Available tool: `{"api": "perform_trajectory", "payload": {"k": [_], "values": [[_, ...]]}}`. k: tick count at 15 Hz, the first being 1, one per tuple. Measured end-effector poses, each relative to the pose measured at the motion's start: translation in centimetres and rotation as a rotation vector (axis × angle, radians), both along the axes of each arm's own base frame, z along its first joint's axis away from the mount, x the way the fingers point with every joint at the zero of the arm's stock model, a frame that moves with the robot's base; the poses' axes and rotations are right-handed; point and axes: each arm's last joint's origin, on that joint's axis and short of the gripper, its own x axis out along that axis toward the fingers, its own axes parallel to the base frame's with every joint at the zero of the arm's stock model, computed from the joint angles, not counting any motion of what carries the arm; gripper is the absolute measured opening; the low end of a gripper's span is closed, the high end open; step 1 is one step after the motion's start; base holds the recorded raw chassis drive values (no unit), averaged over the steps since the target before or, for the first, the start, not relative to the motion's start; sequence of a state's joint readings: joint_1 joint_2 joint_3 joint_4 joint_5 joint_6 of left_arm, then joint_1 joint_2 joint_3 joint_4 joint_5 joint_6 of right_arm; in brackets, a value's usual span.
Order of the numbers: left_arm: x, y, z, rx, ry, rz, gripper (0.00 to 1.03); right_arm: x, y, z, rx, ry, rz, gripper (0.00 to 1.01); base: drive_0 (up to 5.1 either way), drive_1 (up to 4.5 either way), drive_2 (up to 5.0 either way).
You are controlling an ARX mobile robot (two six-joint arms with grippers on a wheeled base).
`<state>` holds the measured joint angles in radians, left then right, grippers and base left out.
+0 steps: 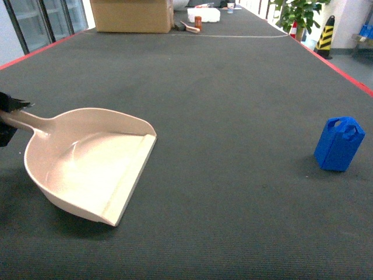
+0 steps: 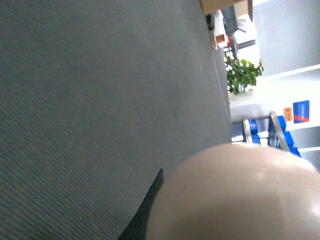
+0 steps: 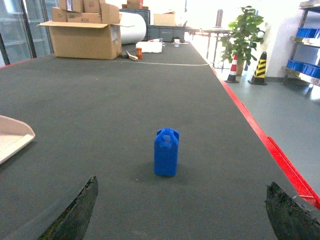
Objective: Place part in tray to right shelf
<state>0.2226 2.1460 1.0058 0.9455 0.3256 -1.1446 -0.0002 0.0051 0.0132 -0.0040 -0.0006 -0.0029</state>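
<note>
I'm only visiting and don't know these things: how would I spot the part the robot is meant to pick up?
Look at the wide dark table edged in red. On its right side, far from the cream tray at the left, a small block stands upright by itself. It is the only bright-blue thing on the table, boxy with bevelled corners.

left hand (image 1: pixel 8 116) and tray (image 1: pixel 87 160) handle end cut off at head view's left edge

Dark mat table (image 1: pixel 233 87), tray (image 1: pixel 87 163) left, part (image 1: pixel 338 143) upright right, cardboard box (image 1: pixel 131 14) far end, maybe bottles
</note>
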Motion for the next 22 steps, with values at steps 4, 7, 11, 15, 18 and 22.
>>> {"api": "perform_trajectory", "payload": {"k": [4,7,11,15,18,22], "values": [[2.4,-1.7,8.5,-0.009,-0.191,-0.051,0.16,0.0,0.0,0.0,0.0,0.0,0.0,0.98,0.0,0.0,0.0],[0.0,-4.1,12.7,-0.018,-0.372,-0.089,0.16,0.0,0.0,0.0,0.0,0.0,0.0,0.98,0.0,0.0,0.0],[-6.3,-8.1,5.7,-0.139,-0.178,-0.115,0.16,0.0,0.0,0.0,0.0,0.0,0.0,0.98,0.0,0.0,0.0],[-8.8,-11.7,5.1,-0.179,-0.164,-0.157,0.16,0.0,0.0,0.0,0.0,0.0,0.0,0.98,0.0,0.0,0.0],[-9.1,-16.1,5.7,-0.196,-0.166,-0.241,0.16,0.0,0.0,0.0,0.0,0.0,0.0,0.98,0.0,0.0,0.0],[-9.5,-18.3,5.0,-0.177,-0.095,-0.298,0.16,0.0,0.0,0.0,0.0,0.0,0.0,0.98,0.0,0.0,0.0]]}}
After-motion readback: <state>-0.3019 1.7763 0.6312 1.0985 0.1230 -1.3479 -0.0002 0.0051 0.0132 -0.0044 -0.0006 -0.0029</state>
